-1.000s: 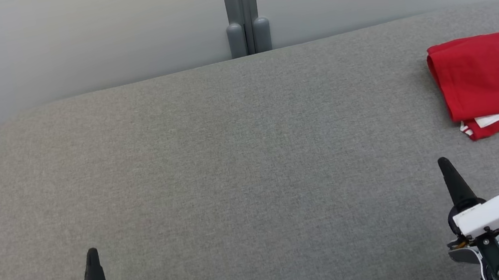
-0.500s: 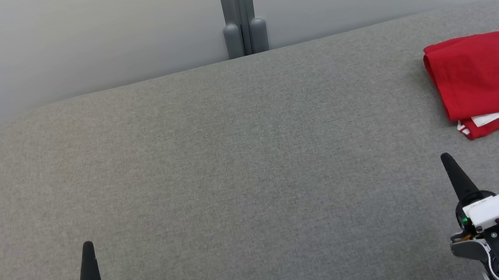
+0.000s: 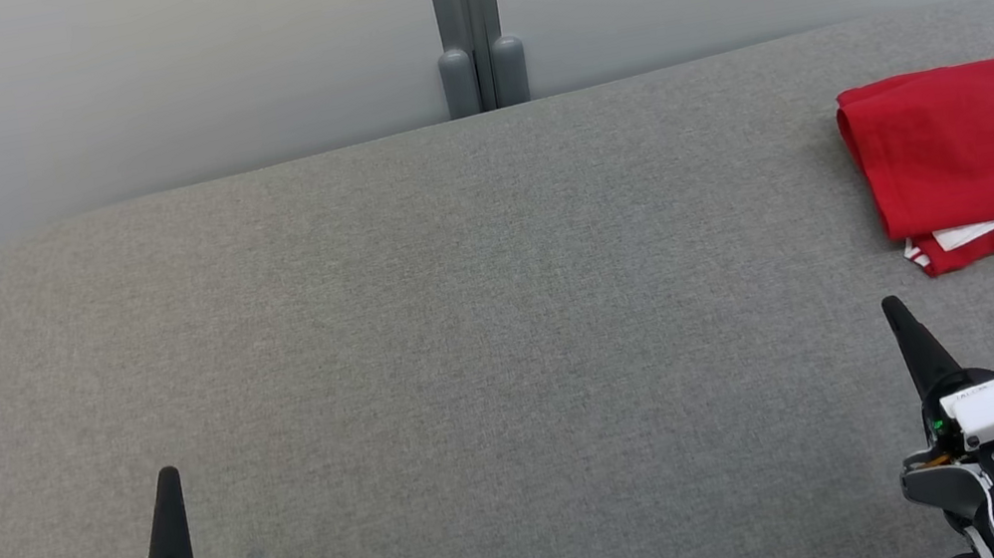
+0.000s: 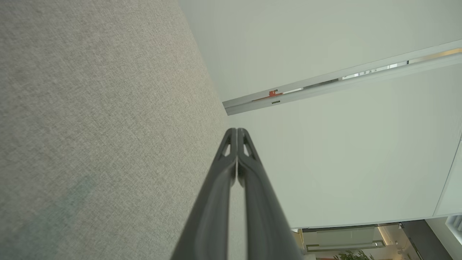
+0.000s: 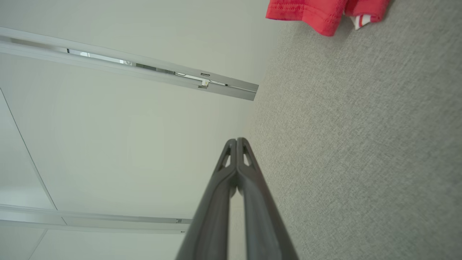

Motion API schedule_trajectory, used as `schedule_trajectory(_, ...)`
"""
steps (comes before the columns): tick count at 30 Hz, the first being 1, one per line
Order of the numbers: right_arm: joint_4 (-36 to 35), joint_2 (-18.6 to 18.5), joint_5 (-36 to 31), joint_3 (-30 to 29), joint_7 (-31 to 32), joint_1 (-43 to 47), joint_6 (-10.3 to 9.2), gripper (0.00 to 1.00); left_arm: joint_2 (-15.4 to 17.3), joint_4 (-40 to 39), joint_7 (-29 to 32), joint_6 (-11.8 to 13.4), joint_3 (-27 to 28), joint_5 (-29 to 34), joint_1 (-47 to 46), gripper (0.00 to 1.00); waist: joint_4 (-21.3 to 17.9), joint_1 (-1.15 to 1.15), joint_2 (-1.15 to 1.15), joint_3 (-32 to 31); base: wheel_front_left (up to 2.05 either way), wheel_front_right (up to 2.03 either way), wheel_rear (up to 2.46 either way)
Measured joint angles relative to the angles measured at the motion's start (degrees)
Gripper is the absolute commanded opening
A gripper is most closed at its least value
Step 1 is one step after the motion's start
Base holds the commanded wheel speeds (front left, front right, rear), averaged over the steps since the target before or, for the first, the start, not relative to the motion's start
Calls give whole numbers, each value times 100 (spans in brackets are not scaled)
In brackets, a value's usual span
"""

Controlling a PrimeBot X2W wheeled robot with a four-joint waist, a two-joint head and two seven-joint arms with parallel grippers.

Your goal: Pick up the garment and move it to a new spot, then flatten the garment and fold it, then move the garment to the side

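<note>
A red garment (image 3: 979, 143) lies folded into a rectangle at the far right of the grey fabric table (image 3: 464, 325), a white-striped edge poking out at its near side. In the right wrist view its hem (image 5: 325, 12) sits at the top edge. My right gripper (image 3: 892, 307) is shut and holds nothing, a short way in front of the garment without touching it; its fingers (image 5: 237, 139) press together. At the lower left my left gripper (image 3: 167, 472) is shut too, its tips (image 4: 236, 129) closed on nothing, far from the garment.
A pale wall with a grey vertical post (image 3: 468, 16) stands behind the table's far edge. The table's rounded far corners show at left and right. A wide stretch of bare grey fabric lies between my two grippers.
The head view has shifted slightly, sliding the wall post and garment left. Both grippers sit a little higher in the picture, still shut.
</note>
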Motion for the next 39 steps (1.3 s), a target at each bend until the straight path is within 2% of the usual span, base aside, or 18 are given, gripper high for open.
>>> schedule_trajectory(39, -83, -1, 1539, -245, 449, -90, 0, 0, 1, -107, 447, -107, 197, -1511, -183, 0, -126, 0, 0, 3, 0, 0, 0)
